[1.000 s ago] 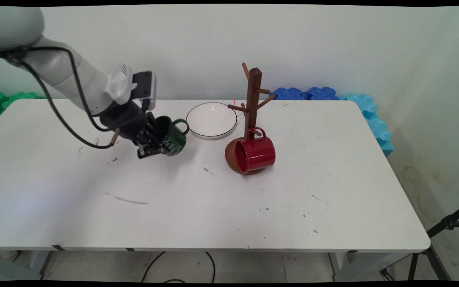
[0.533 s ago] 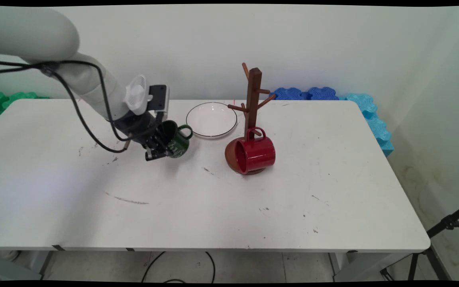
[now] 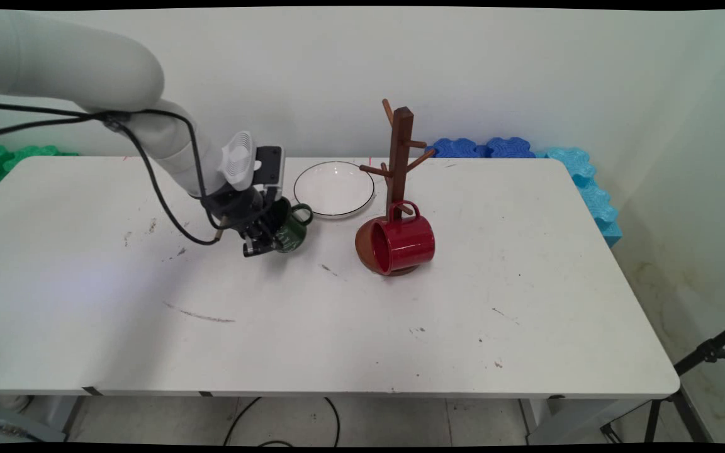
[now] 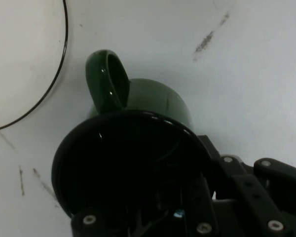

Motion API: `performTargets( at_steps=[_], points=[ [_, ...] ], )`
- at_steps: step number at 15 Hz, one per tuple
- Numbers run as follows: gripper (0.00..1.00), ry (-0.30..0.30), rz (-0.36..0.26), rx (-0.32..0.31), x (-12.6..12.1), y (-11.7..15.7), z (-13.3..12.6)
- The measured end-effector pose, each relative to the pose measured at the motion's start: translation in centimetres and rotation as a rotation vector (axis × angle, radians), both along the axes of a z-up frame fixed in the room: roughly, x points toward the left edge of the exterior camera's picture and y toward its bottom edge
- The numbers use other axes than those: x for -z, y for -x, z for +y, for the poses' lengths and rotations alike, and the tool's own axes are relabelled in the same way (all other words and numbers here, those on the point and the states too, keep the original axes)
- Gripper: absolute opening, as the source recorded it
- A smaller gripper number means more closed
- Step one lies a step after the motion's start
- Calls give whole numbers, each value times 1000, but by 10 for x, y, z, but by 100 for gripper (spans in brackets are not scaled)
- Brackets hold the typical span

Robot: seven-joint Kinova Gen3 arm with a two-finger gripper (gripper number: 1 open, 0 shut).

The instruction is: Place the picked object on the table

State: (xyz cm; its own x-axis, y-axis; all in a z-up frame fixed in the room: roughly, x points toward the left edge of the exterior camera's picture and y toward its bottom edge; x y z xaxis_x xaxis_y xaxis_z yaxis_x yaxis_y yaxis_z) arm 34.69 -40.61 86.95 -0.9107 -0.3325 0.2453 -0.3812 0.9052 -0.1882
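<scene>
My gripper is shut on the rim of a dark green mug, which hangs tilted just above the table with its handle pointing right toward a white plate. In the hand view the green mug fills the middle, dark mouth toward the camera and handle at the upper left; one finger is inside the mouth and one outside on the right. The plate's black-edged rim shows at the upper left. To the right stands a brown wooden mug tree with a red mug hanging by its handle from a low peg.
The white table carries scuff marks in front and to the left. Blue foam blocks line the far right edge and green foam blocks lie at the far left. A black stand leg is at the lower right, off the table.
The arm has carried the green mug to the right and slightly down, closer to the plate, turning it more upright. The red mug, tree and plate have not moved.
</scene>
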Motion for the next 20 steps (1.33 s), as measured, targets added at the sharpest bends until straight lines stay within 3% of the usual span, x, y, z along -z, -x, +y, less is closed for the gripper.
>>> performTargets(
  at_steps=[11,12,20],
  points=[
    [0,-13,-19,9,21,8,-15],
    [100,-14,-19,9,22,9,-16],
    [100,-15,4,19,26,13,-15]
  ],
)
